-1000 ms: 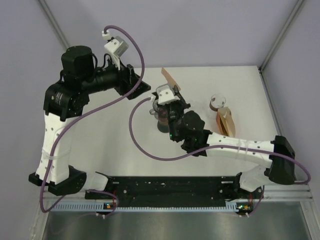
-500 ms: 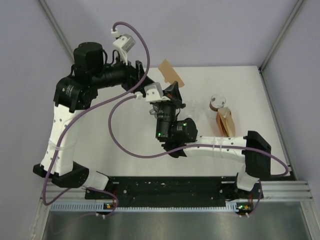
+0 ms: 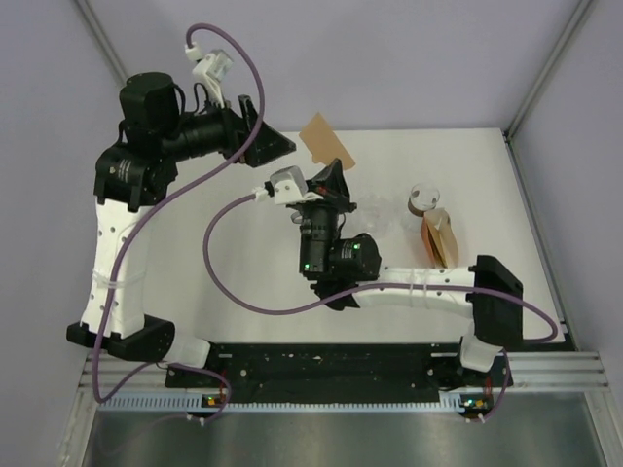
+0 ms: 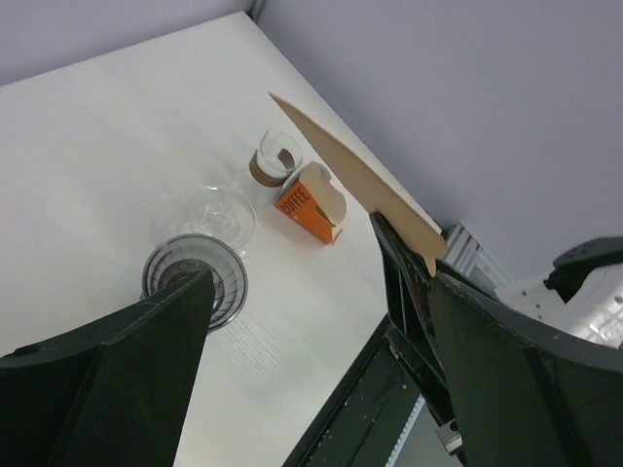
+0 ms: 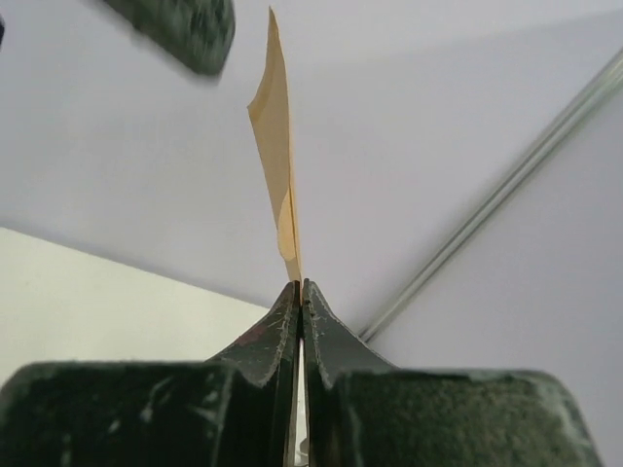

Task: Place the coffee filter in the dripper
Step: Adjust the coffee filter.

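The brown paper coffee filter (image 3: 325,142) is held up in the air, pinched at its lower corner by my right gripper (image 3: 332,179), which is shut on it. It shows edge-on in the right wrist view (image 5: 277,146) above the closed gripper (image 5: 300,284), and in the left wrist view (image 4: 355,180). The dark ribbed glass dripper (image 4: 209,272) stands on the white table below; the right arm hides it in the top view. My left gripper (image 3: 276,138) is open and empty, raised just left of the filter; its fingers (image 4: 165,331) frame the left wrist view.
A clear glass vessel (image 4: 219,214) stands just right of the dripper. An orange coffee bag (image 3: 438,238) and a small glass cup with a brown band (image 3: 423,199) stand at the right of the table (image 3: 243,272). Grey walls close in behind and beside.
My right arm has lifted the filter a little higher. My left arm has shifted only slightly, its gripper staying open beside the filter.
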`<action>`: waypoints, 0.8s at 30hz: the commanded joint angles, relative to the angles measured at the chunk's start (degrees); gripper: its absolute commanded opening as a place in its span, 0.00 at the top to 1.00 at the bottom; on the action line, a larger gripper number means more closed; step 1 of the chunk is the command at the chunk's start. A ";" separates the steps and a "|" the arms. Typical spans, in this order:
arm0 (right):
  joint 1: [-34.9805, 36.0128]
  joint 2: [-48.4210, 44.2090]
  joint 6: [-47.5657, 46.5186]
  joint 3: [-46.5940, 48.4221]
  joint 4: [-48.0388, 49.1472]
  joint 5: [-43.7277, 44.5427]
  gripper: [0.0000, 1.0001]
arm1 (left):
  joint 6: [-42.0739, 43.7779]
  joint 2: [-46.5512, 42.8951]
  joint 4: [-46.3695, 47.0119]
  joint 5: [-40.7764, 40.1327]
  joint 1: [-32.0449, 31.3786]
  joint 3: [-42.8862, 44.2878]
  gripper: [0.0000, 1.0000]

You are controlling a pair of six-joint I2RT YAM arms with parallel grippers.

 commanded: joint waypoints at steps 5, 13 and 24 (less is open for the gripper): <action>0.96 -10.05 22.66 -5.36 -19.52 -2.64 1.00 | -9.15 -1.74 8.89 1.03 3.43 -2.42 0.05; 1.57 4.58 -9.27 3.49 6.18 -3.16 1.00 | -15.13 -2.81 11.79 5.51 1.85 -7.96 0.01; 2.45 8.14 -15.03 8.26 8.77 -5.19 1.00 | -11.71 -2.89 9.34 5.09 -0.17 -9.72 0.19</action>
